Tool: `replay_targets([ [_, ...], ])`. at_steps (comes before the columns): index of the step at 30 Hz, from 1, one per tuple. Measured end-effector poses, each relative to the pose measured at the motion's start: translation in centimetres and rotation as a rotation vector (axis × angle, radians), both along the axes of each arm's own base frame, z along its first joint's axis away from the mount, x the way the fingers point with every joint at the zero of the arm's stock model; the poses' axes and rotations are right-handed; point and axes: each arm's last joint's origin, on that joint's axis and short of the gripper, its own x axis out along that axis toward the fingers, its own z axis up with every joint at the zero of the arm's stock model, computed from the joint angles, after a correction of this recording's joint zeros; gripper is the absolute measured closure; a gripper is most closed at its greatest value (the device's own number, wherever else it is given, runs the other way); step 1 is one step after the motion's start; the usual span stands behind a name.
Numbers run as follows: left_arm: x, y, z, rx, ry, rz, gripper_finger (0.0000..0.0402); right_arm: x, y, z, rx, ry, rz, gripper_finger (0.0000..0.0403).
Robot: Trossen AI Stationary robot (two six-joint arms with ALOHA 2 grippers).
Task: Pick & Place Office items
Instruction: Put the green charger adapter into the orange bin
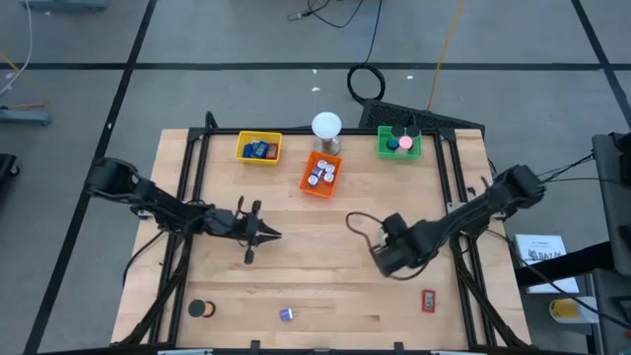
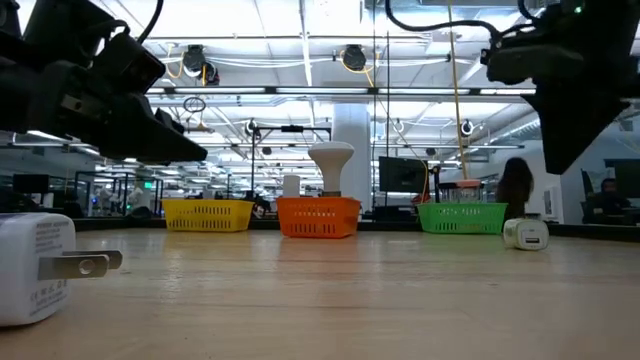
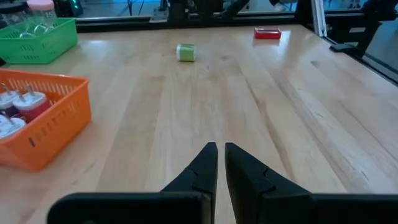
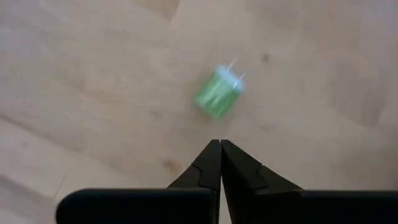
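Item: green plug-shaped piece point(image 4: 219, 93), lying on the bare table point(image 1: 325, 247) directly under the right gripper point(image 4: 220, 152). It sits just ahead of the fingertips and apart from them. Its long axis runs oblique to the line of the fingers, with two pale prongs at the far end.

Right gripper: pointed down at the table, fingers pressed together, holding nothing. By judgement they must open before they can straddle the piece.

Left gripper point(image 3: 219, 152): near mid-table, almost closed and empty; the green piece point(image 3: 186, 52) lies well ahead of it. The right arm is nearer.

Trays: yellow tray point(image 1: 258, 148), orange tray point(image 1: 319, 174), green tray point(image 1: 398, 144) along the far edge.
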Motion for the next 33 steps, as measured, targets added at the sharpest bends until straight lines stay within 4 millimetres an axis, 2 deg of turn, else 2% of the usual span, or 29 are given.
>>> replay_targets([
  [6, 0.5, -0.1, -0.5, 0.018, 0.028, -0.004, 0.0371, 1.8, 1.1, 0.6, 0.032, 0.047, -0.032, 0.0340],
  [14, 0.5, -0.1, -0.5, 0.016, 0.028, -0.003, 0.0371, 1.9, 1.2, 0.6, 0.039, 0.009, -0.133, 0.0224],
  [19, 0.5, -0.1, -0.5, 0.015, 0.026, -0.003, 0.0371, 2.4, 0.9, 0.1, 0.019, -0.005, -0.169, 0.0167],
  [24, 0.5, -0.1, -0.4, 0.013, 0.023, -0.003, 0.0371, 3.1, 0.1, -0.8, 0.001, 0.013, -0.184, 0.0144],
  [33, 0.5, -0.1, -0.4, 0.005, 0.015, -0.001, 0.0371, 3.0, -2.3, -4.9, 0.035, 0.037, -0.230, 0.0148],
])
